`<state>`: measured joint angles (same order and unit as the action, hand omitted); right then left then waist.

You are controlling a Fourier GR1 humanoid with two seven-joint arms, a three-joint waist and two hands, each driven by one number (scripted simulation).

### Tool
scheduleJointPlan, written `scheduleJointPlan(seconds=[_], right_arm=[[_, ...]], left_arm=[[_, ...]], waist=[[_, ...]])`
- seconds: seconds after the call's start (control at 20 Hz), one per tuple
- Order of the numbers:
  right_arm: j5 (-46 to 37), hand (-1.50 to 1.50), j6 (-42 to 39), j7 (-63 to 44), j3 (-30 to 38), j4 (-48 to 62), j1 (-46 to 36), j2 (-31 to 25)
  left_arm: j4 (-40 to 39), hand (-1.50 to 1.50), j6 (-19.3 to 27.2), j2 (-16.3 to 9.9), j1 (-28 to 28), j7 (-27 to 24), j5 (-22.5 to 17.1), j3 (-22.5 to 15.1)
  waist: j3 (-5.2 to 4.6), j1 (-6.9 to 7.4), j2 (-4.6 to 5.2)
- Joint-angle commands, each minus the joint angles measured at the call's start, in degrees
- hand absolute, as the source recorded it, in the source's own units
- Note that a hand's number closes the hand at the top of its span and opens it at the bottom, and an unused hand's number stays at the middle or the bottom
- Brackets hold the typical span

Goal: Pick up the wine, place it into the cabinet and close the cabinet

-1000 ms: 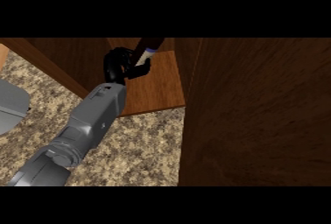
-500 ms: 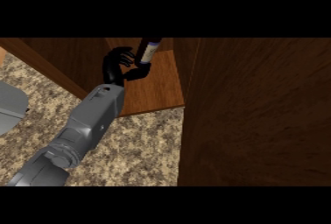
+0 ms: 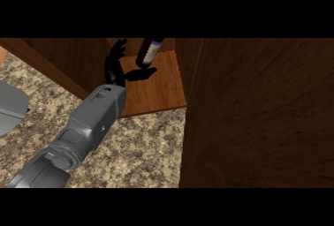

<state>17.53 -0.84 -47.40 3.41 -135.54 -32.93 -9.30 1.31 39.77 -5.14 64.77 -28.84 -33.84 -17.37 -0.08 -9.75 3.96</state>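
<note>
The wine bottle [image 3: 149, 53], dark with a pale label low on its body, stands on the wooden floor of the open cabinet [image 3: 157, 90] near its back. My left hand [image 3: 117, 70] is just left of the bottle. Its fingers point straight up and away, and its thumb sticks out to the right below the bottle's base. The hand is open and no finger wraps the bottle. My grey forearm [image 3: 98, 114] runs in from the lower left. The right hand does not show.
The open cabinet door [image 3: 261, 114], a tall dark wooden panel, fills the right half of the view. The cabinet's left wall [image 3: 58, 62] rises beside my hand. Speckled granite counter [image 3: 137, 150] lies in front. A grey object [image 3: 9, 108] shows at the left edge.
My left hand's fingers, curled round the wine bottle before, have straightened and let go. The bottle stays standing in the cabinet.
</note>
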Motion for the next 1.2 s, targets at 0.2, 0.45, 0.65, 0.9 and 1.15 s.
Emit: scheduleJointPlan(seconds=[0.2, 0.45, 0.65, 0.9, 1.15], right_arm=[[0.72, -1.5, -0.21, -0.28, -0.1, -1.19, 0.34, -0.14], [0.34, -1.5, 0.77, -0.86, -0.27, -0.82, -0.16, 0.08], [0.38, -1.5, 1.32, -0.98, 0.5, -1.39, 0.01, -0.1], [-1.79, -1.5, 3.7, -4.05, -0.75, -3.22, 0.98, -0.42], [-0.71, -1.5, 4.06, -4.18, 2.14, -1.58, -1.07, -2.47]], left_arm=[[-1.25, -1.5, -3.6, -4.93, -0.83, -2.0, 2.38, -2.14], [0.19, -1.5, -13.18, -4.13, -0.68, -2.39, 4.13, -3.96], [4.89, -1.5, -22.24, -5.23, 0.36, -5.48, 1.13, -0.93], [9.49, -1.5, -30.52, -2.34, -2.26, -13.74, -2.35, 3.08], [11.37, -1.5, -38.73, -1.7, -1.34, -10.39, -3.56, 4.7]], waist=[[-0.13, 1.03, -0.19], [-0.13, 2.6, -1.09], [-0.15, 3.78, -1.66], [-0.11, 6.41, -3.04], [0.02, 8.35, -3.64]])
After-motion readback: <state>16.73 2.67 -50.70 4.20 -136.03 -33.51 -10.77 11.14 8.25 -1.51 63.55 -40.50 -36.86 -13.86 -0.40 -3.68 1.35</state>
